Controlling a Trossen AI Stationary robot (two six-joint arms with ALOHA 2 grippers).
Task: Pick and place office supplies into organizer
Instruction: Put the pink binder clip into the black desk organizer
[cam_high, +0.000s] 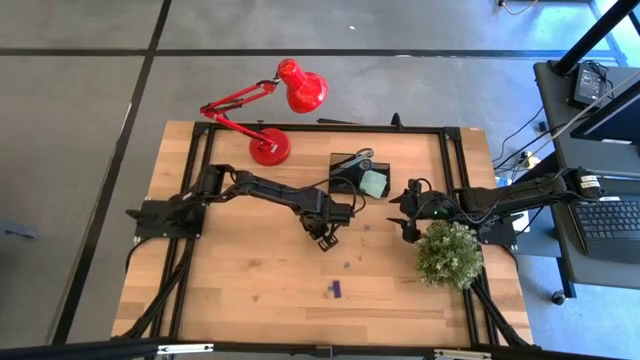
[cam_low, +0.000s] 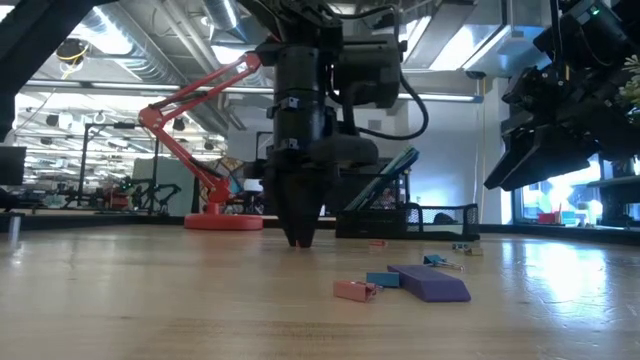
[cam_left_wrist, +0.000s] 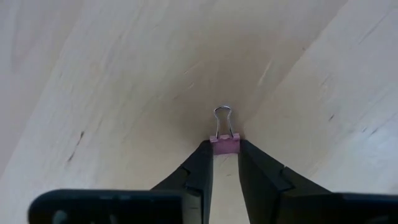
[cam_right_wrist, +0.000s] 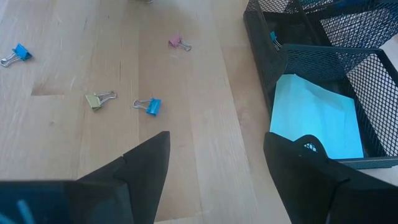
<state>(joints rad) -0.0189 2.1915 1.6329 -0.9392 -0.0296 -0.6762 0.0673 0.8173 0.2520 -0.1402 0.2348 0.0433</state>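
Observation:
My left gripper (cam_high: 325, 243) points straight down at mid-table, its fingertips (cam_low: 300, 240) at the wood, closed on a small pink binder clip (cam_left_wrist: 225, 143). My right gripper (cam_high: 403, 222) hangs open above the table near the plant, holding nothing. The black mesh organizer (cam_high: 355, 175) stands on the table at the far middle. A pale green sticky-note pad (cam_right_wrist: 317, 118) lies in one of its compartments, and blue-handled scissors (cam_low: 385, 180) stand in its taller section. More binder clips lie loose on the wood: pink (cam_right_wrist: 176, 42), blue (cam_right_wrist: 152, 106) and olive (cam_right_wrist: 94, 101). My left gripper pinches the clip's pink body (cam_left_wrist: 225, 145) between its two fingertips, one on each side. The fingers come from above, pointing down. The clip lies on the table, its wire handles (cam_left_wrist: 222, 118) sticking out flat beyond the fingertips.
A red desk lamp (cam_high: 270, 145) stands at the far left of the table and a green bushy plant (cam_high: 448, 255) at the right. A purple piece (cam_low: 430, 282), a pink clip (cam_low: 352, 290) and other small clips lie near the front. A black metal frame (cam_high: 200, 180) borders the table.

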